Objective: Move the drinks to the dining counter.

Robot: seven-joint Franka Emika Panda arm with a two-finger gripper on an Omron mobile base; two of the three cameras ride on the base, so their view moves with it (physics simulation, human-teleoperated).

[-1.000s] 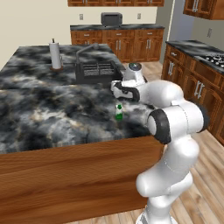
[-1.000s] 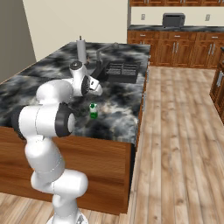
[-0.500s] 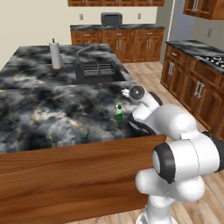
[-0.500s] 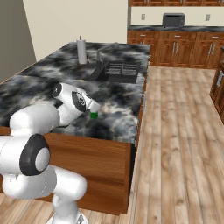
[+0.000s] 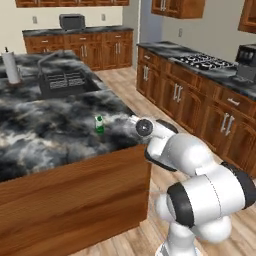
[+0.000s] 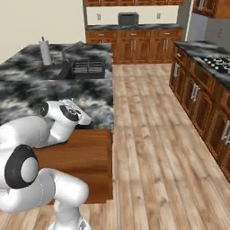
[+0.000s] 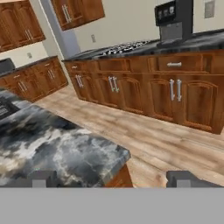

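Note:
One of the drinks, a small white carton (image 5: 99,124) with a green base, stands upright on the dining counter (image 5: 45,137) near its right edge. My arm is folded low beside that counter's corner, its wrist to the right of the carton and apart from it. In the hand view my gripper (image 7: 114,179) is open, its two dark fingertips (image 7: 43,178) wide apart with nothing between them. It looks past the marbled corner of the dining counter (image 7: 61,148) toward the floor and the far cabinets.
An inset sink with a dark rack (image 5: 62,82) and a paper towel roll (image 5: 11,67) sit further back on the island. A black toaster (image 5: 71,21) stands on the back worktop. A cabinet row with a stove (image 5: 205,61) lines the right. Wooden floor (image 6: 152,134) lies open between.
The whole picture has shifted, so the base has turned right. My arm has swung away from the carton to the counter's corner. The carton still stands in place, and the gripper has stayed open.

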